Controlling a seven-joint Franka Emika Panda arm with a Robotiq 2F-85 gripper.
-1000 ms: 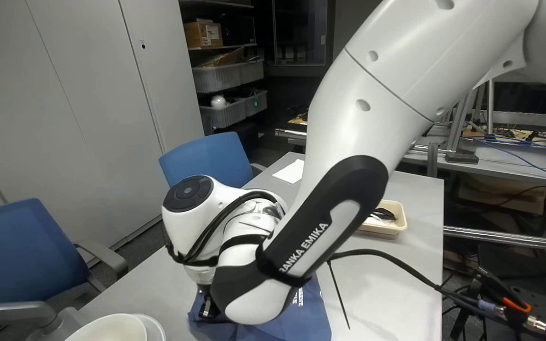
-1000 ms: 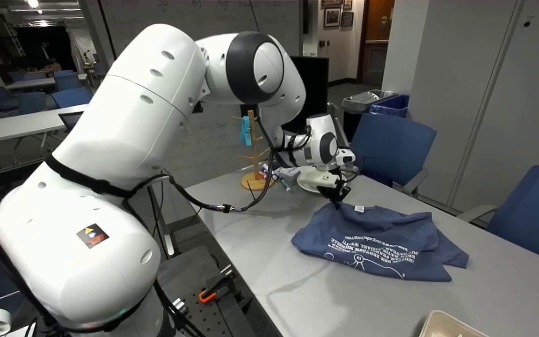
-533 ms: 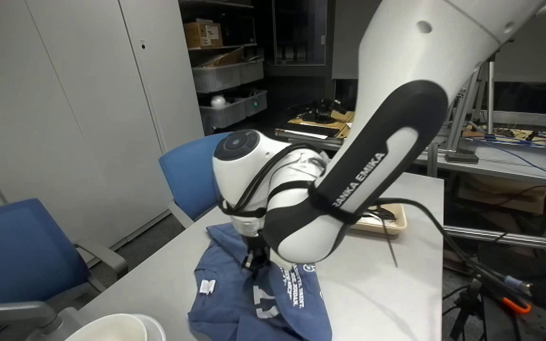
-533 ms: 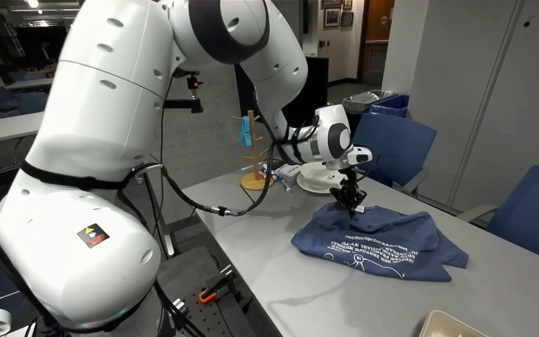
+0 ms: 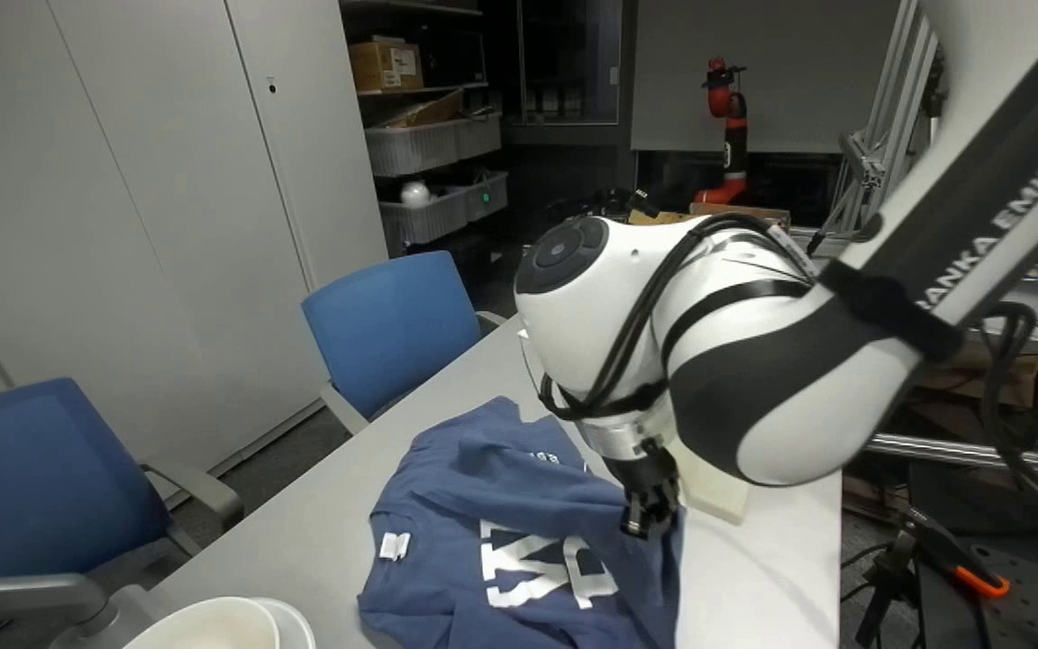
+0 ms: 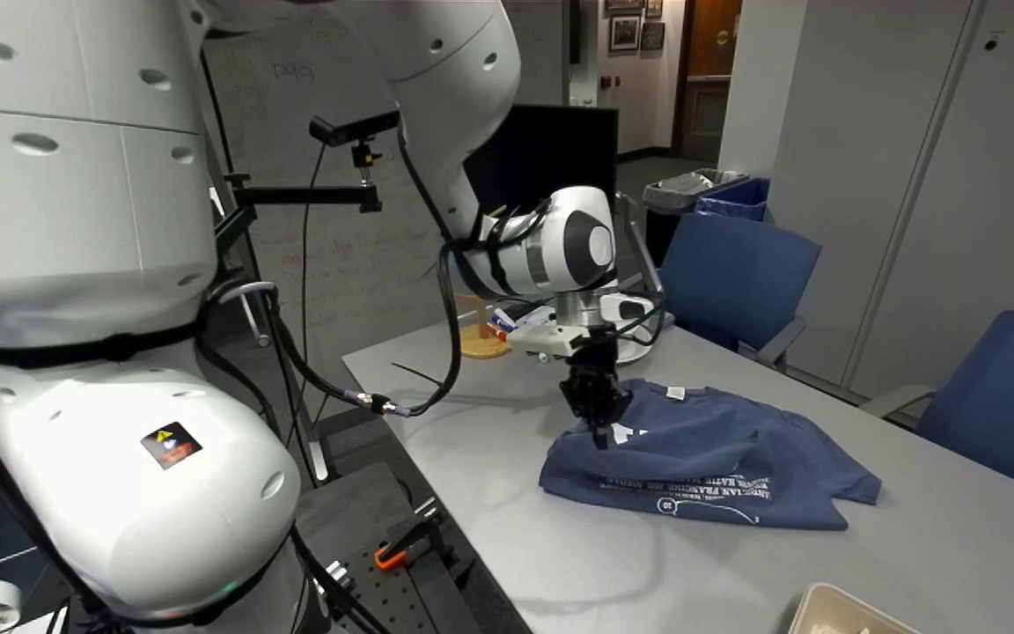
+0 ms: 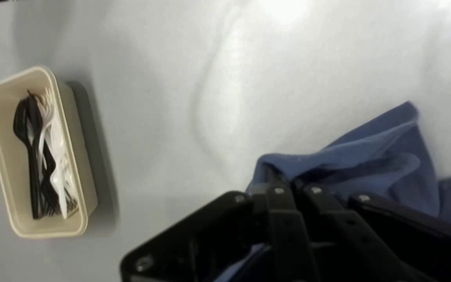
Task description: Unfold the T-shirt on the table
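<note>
The dark blue T-shirt (image 5: 456,505) lies partly folded on the light grey table (image 5: 767,577); it also shows in an exterior view (image 6: 718,449) and the wrist view (image 7: 390,164). Its white tag (image 5: 395,546) lies near the collar, and large white lettering (image 5: 541,566) shows on the chest, partly covered by a fold. My gripper (image 5: 648,525) is shut on a pinched edge of the shirt at its side away from the collar. In the wrist view, cloth bunches at the fingertips (image 7: 288,184). The gripper also shows in an exterior view (image 6: 600,431).
A cream box of plastic cutlery (image 7: 86,176) stands on the table; its corner shows in an exterior view (image 6: 833,608). A white bowl (image 5: 204,622) stands near the collar side. A wooden stand (image 6: 481,343) stands at the table's end. Blue chairs (image 5: 393,324) line one side.
The gripper has moved from the collar side across the shirt, drawing a layer of cloth along. More of the large white lettering is uncovered, and the smaller print is partly folded under.
</note>
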